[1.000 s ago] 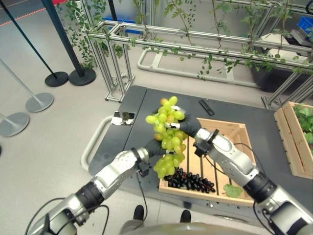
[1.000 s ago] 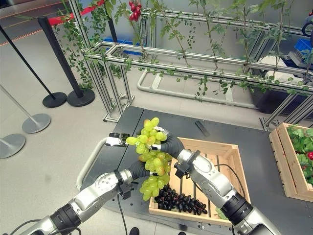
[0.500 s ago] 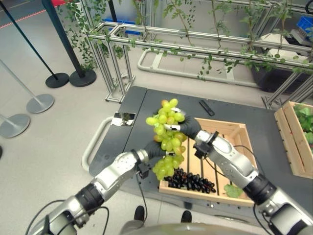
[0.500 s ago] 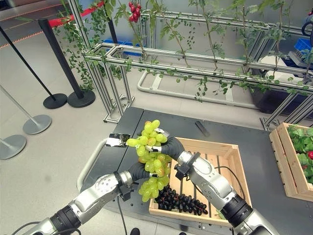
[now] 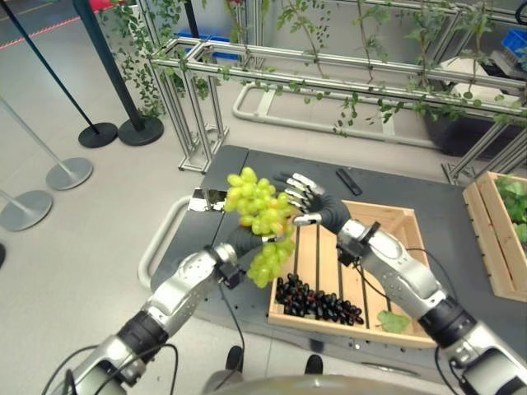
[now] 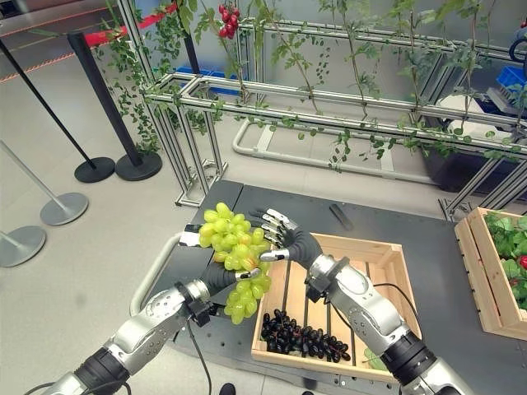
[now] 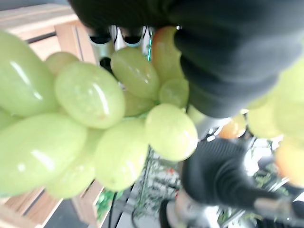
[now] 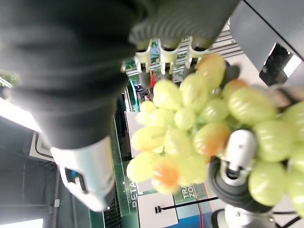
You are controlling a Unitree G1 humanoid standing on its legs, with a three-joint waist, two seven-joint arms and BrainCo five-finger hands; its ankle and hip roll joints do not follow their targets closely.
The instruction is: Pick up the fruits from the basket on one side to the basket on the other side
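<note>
Demo hall, as I see it: aluminium trellis frames (image 6: 329,99) with vines, stanchion posts (image 6: 99,107), wooden crates (image 6: 362,280) on a dark table (image 6: 436,247).

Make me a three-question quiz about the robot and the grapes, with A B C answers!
1. Where are the dark grapes?
A. in the wooden crate
B. on the floor
C. in a hand

2. What colour is the bunch being carried?
A. red
B. green
C. blue

3. How are the right hand's fingers?
A. curled round the bunch
B. spread open
C. in a fist

Answers: 1 A, they lie in the wooden crate. 2 B, the left hand holds green grapes. 3 B, its fingers are straight beside the bunch.
</note>
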